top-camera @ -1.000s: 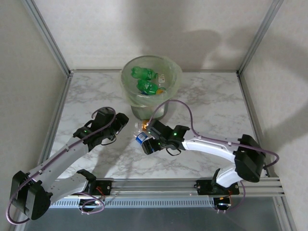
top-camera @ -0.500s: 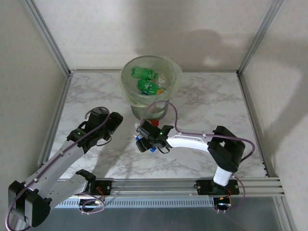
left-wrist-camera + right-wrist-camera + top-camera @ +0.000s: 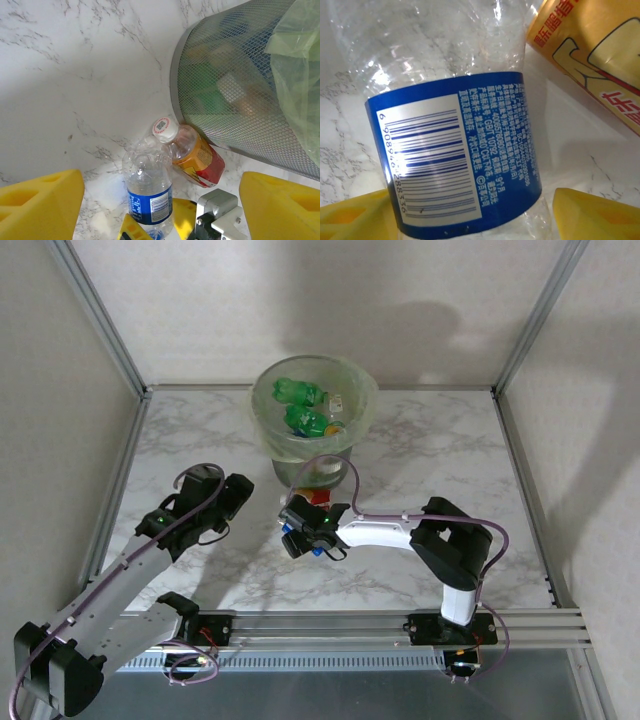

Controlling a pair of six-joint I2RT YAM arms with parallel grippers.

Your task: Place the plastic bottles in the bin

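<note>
Bottle (image 3: pixel 455 150), clear with a blue label, lies on the tabletop (image 3: pixel 420 450) just in front of the bin (image 3: pixel 225 90). Right beside it is the brown-orange bottle (image 3: pixel 192 155), which rests against the bin's wire wall. Some green bottles (image 3: pixel 300 392) are in the bin already. The right hand (image 3: pixel 303 532) has one yellow finger on each side of the clear bottle. A second ago its arm was more folded. Now the arm has reached out and down, and the fingers have come closer to the bottle. I cannot tell if they squeeze it yet. I think the grab is almost done, and the lift to the bin comes next. The left hand (image 3: pixel 237 494) has hardly moved. It waits close by, wide open and holding nothing.
</note>
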